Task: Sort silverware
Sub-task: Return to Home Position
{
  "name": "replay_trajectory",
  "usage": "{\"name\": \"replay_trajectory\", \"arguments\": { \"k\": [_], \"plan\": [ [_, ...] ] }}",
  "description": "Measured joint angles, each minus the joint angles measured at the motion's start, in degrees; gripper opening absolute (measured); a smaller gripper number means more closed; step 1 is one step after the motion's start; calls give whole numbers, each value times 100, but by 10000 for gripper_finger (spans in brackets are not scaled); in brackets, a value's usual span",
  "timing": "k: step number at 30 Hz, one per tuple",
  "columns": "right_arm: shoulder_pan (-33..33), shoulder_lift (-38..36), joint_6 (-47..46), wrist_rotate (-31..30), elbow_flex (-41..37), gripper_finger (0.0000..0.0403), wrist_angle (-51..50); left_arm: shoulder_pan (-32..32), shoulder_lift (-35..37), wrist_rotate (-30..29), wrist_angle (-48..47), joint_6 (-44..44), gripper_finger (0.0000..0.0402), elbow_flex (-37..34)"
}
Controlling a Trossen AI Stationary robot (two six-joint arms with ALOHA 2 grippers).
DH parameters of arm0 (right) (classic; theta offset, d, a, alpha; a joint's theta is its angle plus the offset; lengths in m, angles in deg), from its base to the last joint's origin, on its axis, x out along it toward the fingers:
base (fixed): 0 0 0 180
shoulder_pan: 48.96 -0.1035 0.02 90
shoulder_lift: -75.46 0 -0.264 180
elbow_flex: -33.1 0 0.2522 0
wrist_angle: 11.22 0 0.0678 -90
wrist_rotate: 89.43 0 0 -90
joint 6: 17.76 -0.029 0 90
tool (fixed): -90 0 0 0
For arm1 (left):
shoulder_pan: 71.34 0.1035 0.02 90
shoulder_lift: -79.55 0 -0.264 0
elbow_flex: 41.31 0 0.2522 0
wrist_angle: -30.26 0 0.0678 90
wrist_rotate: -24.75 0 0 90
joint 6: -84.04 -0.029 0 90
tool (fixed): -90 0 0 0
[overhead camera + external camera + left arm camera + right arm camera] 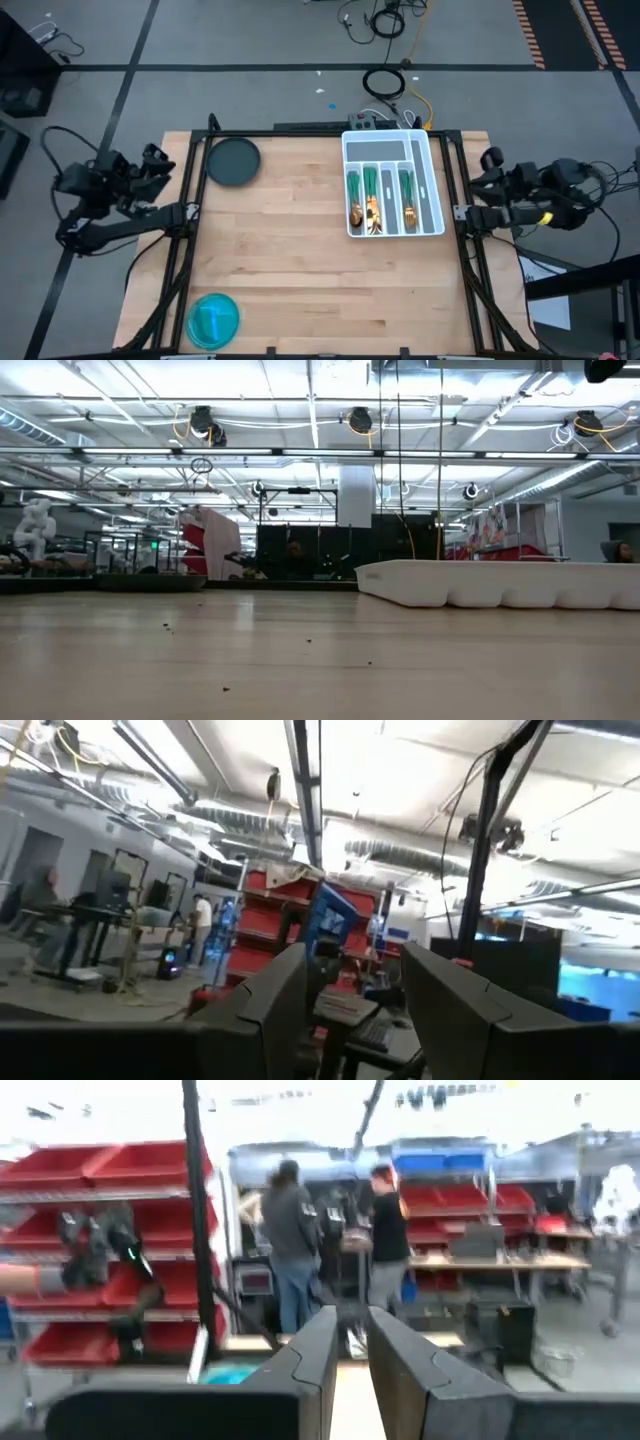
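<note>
- Since all visible silverware [384, 205] lies in the tray [385, 147], sorting looks finished.
- Left gripper [355, 965] stands apart, right gripper [352, 1330] narrowly apart; both are empty, moving near the table's left and right edges.

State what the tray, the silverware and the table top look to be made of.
The tray is probably plastic: plain white, matte, with moulded dividers. The silverware has shiny gold-toned heads that look like metal; the teal handles' material is unclear. The table top looks like pale wood, with visible plank seams and grain.
</note>
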Motion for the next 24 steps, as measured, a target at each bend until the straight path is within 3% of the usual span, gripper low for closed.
{"name": "replay_trajectory", "arguments": {
  "k": [6,14,24],
  "plan": [
    [-2,-2,-154,183,-1032,49,640,2,13,119,135,151,171,-618],
    [-4,2,-232,200,-2371,49,2365,-1,100,234,640,408,171,-1481],
    [-4,-4,-292,784,-2960,46,3042,-56,106,365,1586,474,171,-2532]
  ]
}}
